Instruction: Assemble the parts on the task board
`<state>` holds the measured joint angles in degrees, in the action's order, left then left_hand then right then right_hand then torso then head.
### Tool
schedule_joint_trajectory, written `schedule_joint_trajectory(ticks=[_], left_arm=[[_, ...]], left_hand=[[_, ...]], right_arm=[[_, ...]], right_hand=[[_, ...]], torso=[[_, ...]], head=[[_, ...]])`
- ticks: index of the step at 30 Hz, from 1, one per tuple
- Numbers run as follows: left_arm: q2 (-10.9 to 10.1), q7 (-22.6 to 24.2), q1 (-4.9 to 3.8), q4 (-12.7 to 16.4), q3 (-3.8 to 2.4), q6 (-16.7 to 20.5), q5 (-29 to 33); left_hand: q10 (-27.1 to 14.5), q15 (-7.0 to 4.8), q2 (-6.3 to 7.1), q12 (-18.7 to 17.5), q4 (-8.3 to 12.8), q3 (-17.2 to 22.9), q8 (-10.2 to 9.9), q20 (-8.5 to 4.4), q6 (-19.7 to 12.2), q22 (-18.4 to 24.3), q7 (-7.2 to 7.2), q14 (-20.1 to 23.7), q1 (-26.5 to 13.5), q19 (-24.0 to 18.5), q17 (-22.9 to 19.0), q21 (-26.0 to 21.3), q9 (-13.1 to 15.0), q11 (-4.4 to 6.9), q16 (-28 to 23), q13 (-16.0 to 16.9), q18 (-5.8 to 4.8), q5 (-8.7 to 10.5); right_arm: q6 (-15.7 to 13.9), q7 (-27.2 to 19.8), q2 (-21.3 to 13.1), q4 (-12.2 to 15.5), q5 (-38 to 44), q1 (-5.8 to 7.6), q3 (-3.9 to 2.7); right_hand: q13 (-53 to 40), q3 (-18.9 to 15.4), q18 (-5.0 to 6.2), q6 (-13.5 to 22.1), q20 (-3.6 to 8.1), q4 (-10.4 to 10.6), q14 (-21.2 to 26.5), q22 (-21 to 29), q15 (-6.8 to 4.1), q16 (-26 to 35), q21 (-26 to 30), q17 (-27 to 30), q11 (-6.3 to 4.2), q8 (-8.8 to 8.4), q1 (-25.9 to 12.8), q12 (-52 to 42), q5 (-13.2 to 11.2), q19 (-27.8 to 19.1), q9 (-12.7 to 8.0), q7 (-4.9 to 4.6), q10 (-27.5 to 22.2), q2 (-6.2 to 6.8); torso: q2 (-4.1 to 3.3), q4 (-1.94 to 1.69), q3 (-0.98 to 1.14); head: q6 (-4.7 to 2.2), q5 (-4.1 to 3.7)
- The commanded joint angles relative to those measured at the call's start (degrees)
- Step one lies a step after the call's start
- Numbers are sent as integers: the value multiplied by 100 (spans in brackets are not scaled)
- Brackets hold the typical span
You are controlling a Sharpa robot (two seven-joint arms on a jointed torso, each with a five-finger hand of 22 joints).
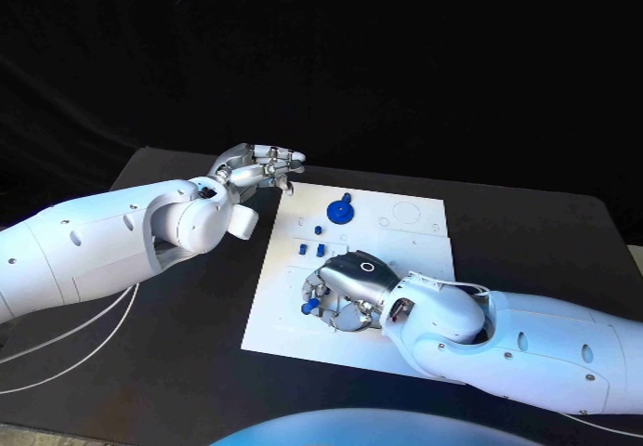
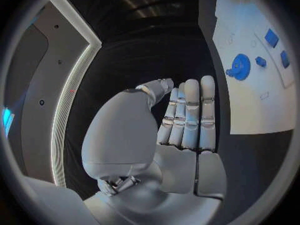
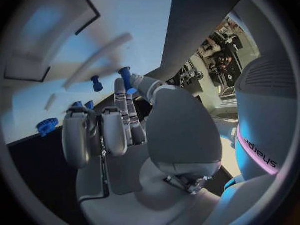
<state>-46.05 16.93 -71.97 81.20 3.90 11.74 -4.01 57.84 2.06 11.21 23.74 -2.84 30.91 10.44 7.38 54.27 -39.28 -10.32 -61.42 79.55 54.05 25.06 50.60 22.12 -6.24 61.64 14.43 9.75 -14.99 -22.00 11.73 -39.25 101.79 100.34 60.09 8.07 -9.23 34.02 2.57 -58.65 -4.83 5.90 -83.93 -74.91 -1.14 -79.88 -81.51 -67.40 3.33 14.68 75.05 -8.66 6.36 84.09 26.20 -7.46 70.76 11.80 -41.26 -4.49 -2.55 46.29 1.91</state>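
Observation:
The white task board lies in the middle of the black table. My right hand is over its near left part, fingers pointing down. In the right wrist view the thumb and a finger pinch a small blue peg, with another blue peg standing on the board just beyond. A round blue part sits at the board's far end, with small blue pieces nearer me. My left hand hangs above the table off the board's far left corner, fingers straight and side by side, holding nothing.
Black table surrounds the board on all sides. Two white cables run across the table on the near left. In the left wrist view the round blue part and small blue pieces lie on the board.

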Motion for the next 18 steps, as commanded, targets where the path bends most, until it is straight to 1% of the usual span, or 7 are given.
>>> schedule_joint_trajectory(ticks=[1,8,10,14,15,16,18], left_arm=[[11,16,-4,14,-4,-89,26],[7,11,-5,16,-4,-87,26],[4,8,-5,16,-4,-87,26],[-2,0,-5,18,-4,-92,26],[-3,-2,-5,18,-4,-93,26],[-5,-5,-5,19,-4,-96,26],[-7,-10,-5,20,-4,-101,25]], left_hand=[[-29,5,-55,31,-33,-14,-29,9,-26,8,-6,18,-7,34,-7,-20,-5,-11,-11,7,78,-19],[-29,5,-55,31,-33,-14,-29,9,-26,8,-6,18,-7,34,-7,-20,-5,-11,-11,7,78,-19],[-29,5,-55,31,-33,-14,-29,9,-26,8,-6,18,-7,34,-7,-20,-5,-11,-11,7,78,-19],[-33,5,-63,39,-38,-12,-28,10,-26,9,-5,19,-7,35,-11,-23,-5,-10,-10,8,79,-20],[-33,5,-63,39,-38,-12,-28,10,-26,9,-5,19,-7,35,-11,-23,-5,-10,-10,8,79,-20],[-33,5,-63,39,-38,-12,-28,10,-26,9,-5,19,-7,35,-11,-23,-5,-10,-10,8,79,-20],[-37,5,-67,43,-38,-10,-28,10,-27,10,-5,19,-5,35,-12,-25,-5,-10,-10,8,79,-20]], right_arm=[[275,30,42,-28,44,-9,9],[186,91,79,-56,41,-9,11],[117,101,76,-55,42,-9,12],[-148,114,48,-46,41,-9,12],[-212,113,41,-41,38,-9,12],[-292,108,30,-32,30,-9,12],[-418,90,12,-13,8,-10,12]], right_hand=[[-15,-107,-71,144,-6,37,-197,-1200,27,-17,36,0,27,-132,-137,34,65,280,-54,4,-5,85],[-31,-163,-70,288,-10,53,-196,-1202,24,-20,40,3,25,-222,-174,49,76,280,-86,6,-15,142],[-36,-169,-72,319,-10,53,-197,-1207,22,-25,26,-5,21,-241,-173,49,80,285,-92,9,-12,146],[-53,-180,-78,432,-3,44,-201,-1219,7,-35,-2,-18,0,-304,-156,44,104,297,-114,8,8,161],[-66,-203,-79,566,5,54,-202,-1223,-9,-38,-10,-18,-14,-377,-170,45,94,301,-140,-2,16,187],[-86,-235,-80,823,21,77,-201,-1227,-23,-38,-16,-13,-38,-516,-192,45,73,304,-197,14,28,218],[-103,-253,-87,941,31,81,-201,-1238,-32,-40,-46,-14,-48,-578,-188,43,68,316,-222,32,35,228]], torso=[[3,-6,-5],[4,-6,-1],[2,-5,0],[1,-4,6],[2,-3,6],[1,-3,7],[0,-2,8]], head=[[-5,-19],[-4,-30],[-6,-30],[-20,-46],[-21,-51],[-23,-56],[-30,-63]])
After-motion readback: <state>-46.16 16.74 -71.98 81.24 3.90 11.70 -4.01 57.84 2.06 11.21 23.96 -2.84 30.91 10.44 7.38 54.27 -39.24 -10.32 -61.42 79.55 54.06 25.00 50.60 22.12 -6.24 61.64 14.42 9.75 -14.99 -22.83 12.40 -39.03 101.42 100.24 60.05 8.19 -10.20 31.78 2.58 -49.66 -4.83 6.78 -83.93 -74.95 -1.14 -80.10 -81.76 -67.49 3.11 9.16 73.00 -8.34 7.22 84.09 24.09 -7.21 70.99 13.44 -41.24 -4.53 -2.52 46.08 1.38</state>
